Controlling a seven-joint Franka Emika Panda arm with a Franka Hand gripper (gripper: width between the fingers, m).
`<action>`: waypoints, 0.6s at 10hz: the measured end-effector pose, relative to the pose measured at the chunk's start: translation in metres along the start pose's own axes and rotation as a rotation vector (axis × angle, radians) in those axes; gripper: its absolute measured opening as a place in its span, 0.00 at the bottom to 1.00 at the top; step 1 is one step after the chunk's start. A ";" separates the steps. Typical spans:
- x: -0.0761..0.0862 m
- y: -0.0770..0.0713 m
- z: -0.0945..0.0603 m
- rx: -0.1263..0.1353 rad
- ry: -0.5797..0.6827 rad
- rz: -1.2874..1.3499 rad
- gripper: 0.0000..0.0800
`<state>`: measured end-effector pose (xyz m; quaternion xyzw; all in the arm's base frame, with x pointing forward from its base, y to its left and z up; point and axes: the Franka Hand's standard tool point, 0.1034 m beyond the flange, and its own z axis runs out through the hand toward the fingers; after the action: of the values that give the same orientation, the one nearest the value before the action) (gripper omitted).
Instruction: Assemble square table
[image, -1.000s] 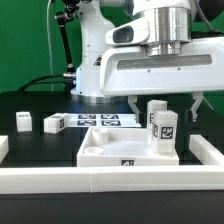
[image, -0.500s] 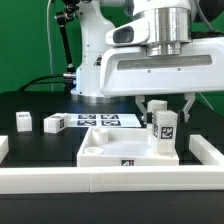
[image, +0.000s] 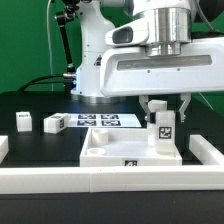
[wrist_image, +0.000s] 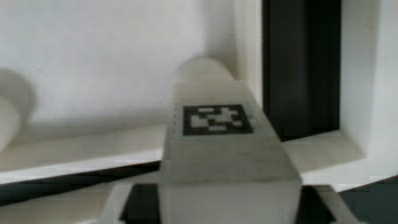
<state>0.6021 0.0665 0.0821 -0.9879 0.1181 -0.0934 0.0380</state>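
Narrowing of the hand (image: 166, 107) since a second ago: fingers then spread wide of the upright leg (image: 164, 130), now drawn in close on either side of its top. Neither fully spread nor fully closed; contact with the leg not to be told from either view. Table top shifted slightly right, its upright leg turned; loose legs unmoved.

Upright leg standing inside the square table top (image: 105, 157), in the corner toward 4 o'clock of the exterior view, tag facing the camera. Little room there: raised rim just beside the leg toward 3 and 6 o'clock, open tray floor toward 9 o'clock. Table top itself just behind the front border rail (image: 110, 182) at 6 o'clock, with the right rail (image: 208, 150) near at 3 o'clock and a rail end (image: 3, 148) well apart at 9 o'clock. Bare black surface (image: 40, 145) between the table top and that rail end. Two loose legs on it toward 10 o'clock, the far leg (image: 22, 121) well apart from the tray, the near leg (image: 53, 123) closer, both clear of the hand. Marker board (image: 100, 118) flat behind the tray at 12 o'clock.

Only in the exterior view: rails, loose legs, marker board. Only in the wrist view: upright leg (wrist_image: 217, 130) seen close with its square tag sharp, white tray floor (wrist_image: 89, 60) behind it, a dark band (wrist_image: 302, 70) alongside.
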 end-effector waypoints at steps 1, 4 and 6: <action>0.000 0.000 0.000 0.001 0.000 0.063 0.36; -0.002 -0.003 0.000 0.009 -0.001 0.328 0.36; -0.005 -0.008 0.001 0.025 -0.009 0.579 0.36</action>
<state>0.5989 0.0754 0.0814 -0.9129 0.3939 -0.0757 0.0756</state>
